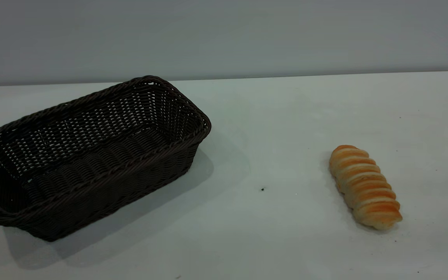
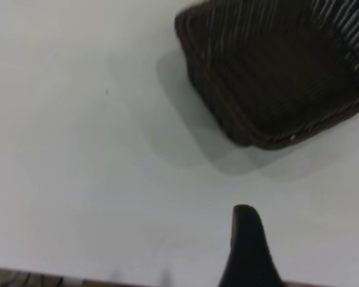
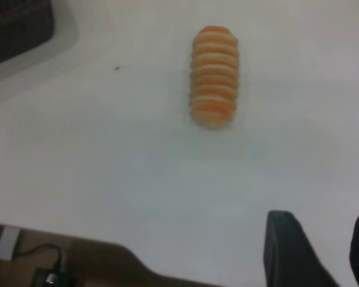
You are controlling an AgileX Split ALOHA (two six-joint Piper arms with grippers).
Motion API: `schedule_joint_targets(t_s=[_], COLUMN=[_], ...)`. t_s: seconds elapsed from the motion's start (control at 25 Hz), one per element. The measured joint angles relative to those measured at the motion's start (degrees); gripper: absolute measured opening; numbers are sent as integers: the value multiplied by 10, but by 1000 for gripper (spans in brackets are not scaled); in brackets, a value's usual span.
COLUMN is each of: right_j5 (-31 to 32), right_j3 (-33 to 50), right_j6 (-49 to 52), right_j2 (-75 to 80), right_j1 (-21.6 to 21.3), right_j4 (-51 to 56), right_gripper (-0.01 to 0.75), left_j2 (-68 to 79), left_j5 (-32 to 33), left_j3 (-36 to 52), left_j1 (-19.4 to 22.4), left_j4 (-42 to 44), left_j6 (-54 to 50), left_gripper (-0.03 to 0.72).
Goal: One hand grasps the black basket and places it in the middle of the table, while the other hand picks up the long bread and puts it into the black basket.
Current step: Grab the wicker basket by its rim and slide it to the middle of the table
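Right wrist view: right gripper [image 3: 320, 251] (fingers parted) well away from long bread [image 3: 215, 75].

Matte black, tapered fingers with rounded tips are all that shows of the left pincer [image 2: 249, 251] and right pincer [image 3: 324, 251].

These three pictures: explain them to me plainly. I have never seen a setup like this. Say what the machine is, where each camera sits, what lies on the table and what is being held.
The machine is two robot arms at a white table, each ending in a two-fingered gripper. The wide picture comes from a camera looking out over the table from the arms' side; neither arm shows in it. It shows the black basket, empty, on the left, and the long bread lying apart on the right. The other two pictures come from cameras on the arms' wrists. The left wrist view looks down at the basket, with one dark finger of the left gripper at the edge. The right wrist view shows the bread and the right gripper, fingers apart. Nothing is held.
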Motion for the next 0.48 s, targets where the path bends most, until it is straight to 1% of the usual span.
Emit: schedule_joint_targets(t_s=[0.12,0.24,0.36,0.48], right_j5=[-51,-99,-138,-175], right_j3=[0,0,0,0], right_j6=[-10,-18,-21,-23], right_j2=[56,103,136,150], right_j1=[0,0,0,0], right_j4=[-14,-19,-19,-20], right_gripper=[238,245,274,329], left_j2=[108,223,342,446], left_j5=[-51,-110,-146,-171], left_j3=[0,-2,-20,-53], left_j1=[0,-1,-1,-1], left_j4=[25,47,61,63], left_j6=[-12,-52,-89,-103], left_gripper=[565,565,565,565])
